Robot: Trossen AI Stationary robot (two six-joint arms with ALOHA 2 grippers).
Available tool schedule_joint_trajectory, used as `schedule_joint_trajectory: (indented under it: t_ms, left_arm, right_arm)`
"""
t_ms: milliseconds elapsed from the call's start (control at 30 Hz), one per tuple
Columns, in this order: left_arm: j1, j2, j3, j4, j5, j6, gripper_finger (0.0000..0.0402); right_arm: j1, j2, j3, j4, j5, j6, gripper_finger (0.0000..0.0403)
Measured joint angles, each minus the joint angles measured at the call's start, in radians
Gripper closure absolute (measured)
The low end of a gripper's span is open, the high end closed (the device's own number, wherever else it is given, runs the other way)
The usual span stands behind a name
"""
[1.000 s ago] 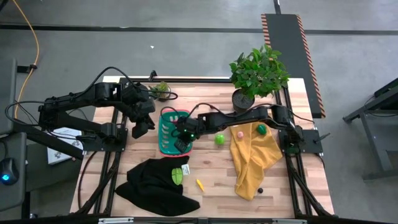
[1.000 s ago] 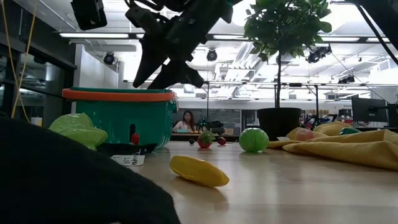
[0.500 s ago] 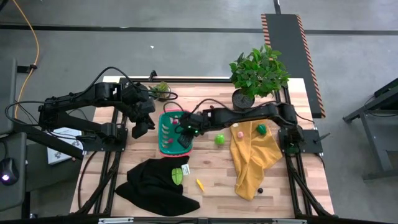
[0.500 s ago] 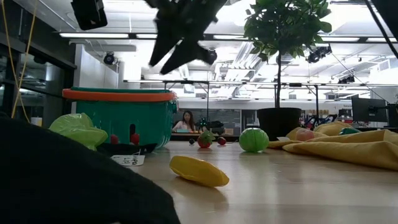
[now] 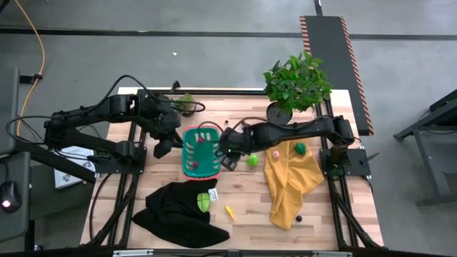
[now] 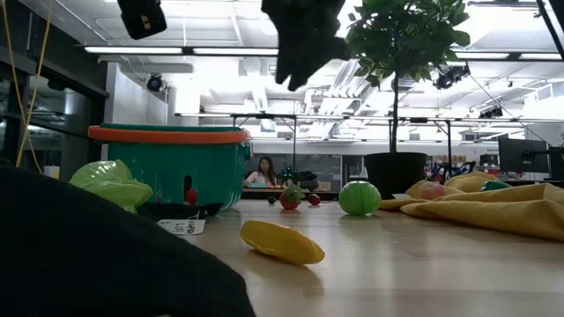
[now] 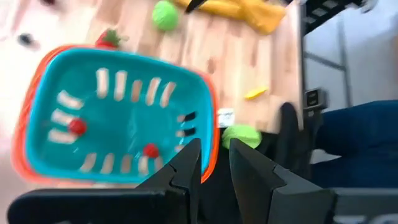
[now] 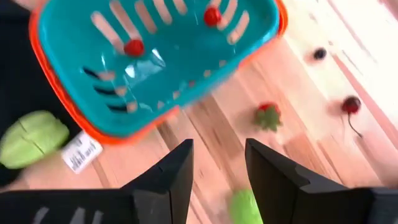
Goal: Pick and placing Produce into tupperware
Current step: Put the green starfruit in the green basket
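On a pale plank-wood table (image 5: 243,207), seen from above and listed from largest to smallest: two dark jointed arms; the left gripper (image 5: 163,146) hangs at nine o'clock just beside the basket, its fingers (image 7: 186,171) a narrow gap apart and holding nothing; the right gripper (image 5: 230,158) hangs near the centre off the basket's edge, raised above the wood, its fingers (image 8: 177,171) spread apart and empty. Leafy potted plant (image 5: 296,82), dark round pot, at one o'clock. Black cloth (image 5: 171,210), soft and crumpled, at seven o'clock. Yellow cloth (image 5: 289,178), draped in folds, at four o'clock. Teal plastic basket (image 5: 189,150), rectangular, slotted floor, orange-red rim, near centre; two small red round pieces (image 8: 134,46) lie inside it. Second, smaller plant (image 5: 187,101) at eleven o'clock. Pale green wedge-shaped piece (image 5: 208,198) resting on the black cloth, a white tag beside it. Round green ball (image 5: 252,160), smooth, just right of the right gripper. Dark green piece (image 5: 300,148) and pink round piece (image 5: 275,153) on the yellow cloth's upper part. Yellow elongated piece (image 5: 230,211), glossy, on bare wood at six o'clock. Strawberry-like red piece with green top (image 8: 268,116) and dark cherry-like piece (image 8: 351,104) on the wood beyond the basket. Tiny dark bead (image 5: 299,218) beside the yellow cloth's lower end.
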Motion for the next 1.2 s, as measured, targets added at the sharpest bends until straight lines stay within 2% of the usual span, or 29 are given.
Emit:
schedule_joint_trajectory:
  t_ms: [133,267,500,733,1000,1100,1200]
  left_arm:
    - [0.000,0.013,-0.016,0.048,0.071,0.000,0.0327]
    - [-0.029,0.034,-0.030,0.055,0.084,0.001,0.0327]
    - [-0.161,0.071,-0.034,0.091,0.052,-0.045,0.0328]
    - [-0.323,0.082,-0.034,0.169,-0.072,-0.147,0.0328]
    - [-0.478,0.090,-0.033,0.256,-0.250,-0.397,0.0328]
    - [-0.530,0.099,-0.034,0.273,-0.315,-0.494,0.0328]
    - [-0.572,0.126,-0.033,0.303,-0.376,-0.571,0.0328]
  right_arm:
    - [0.049,-0.004,0.000,-0.093,0.064,0.046,0.0265]
    - [0.089,-0.009,-0.001,-0.165,0.095,0.096,0.0265]
    - [0.149,-0.053,-0.001,-0.265,0.168,0.191,0.0265]
    - [0.205,-0.137,-0.023,-0.376,0.218,0.306,0.0265]
    - [0.306,-0.342,-0.262,-0.338,0.197,0.513,0.0265]
    - [0.353,-0.434,-0.388,-0.251,0.130,0.593,0.0265]
    - [0.403,-0.518,-0.509,-0.145,0.016,0.668,0.0265]
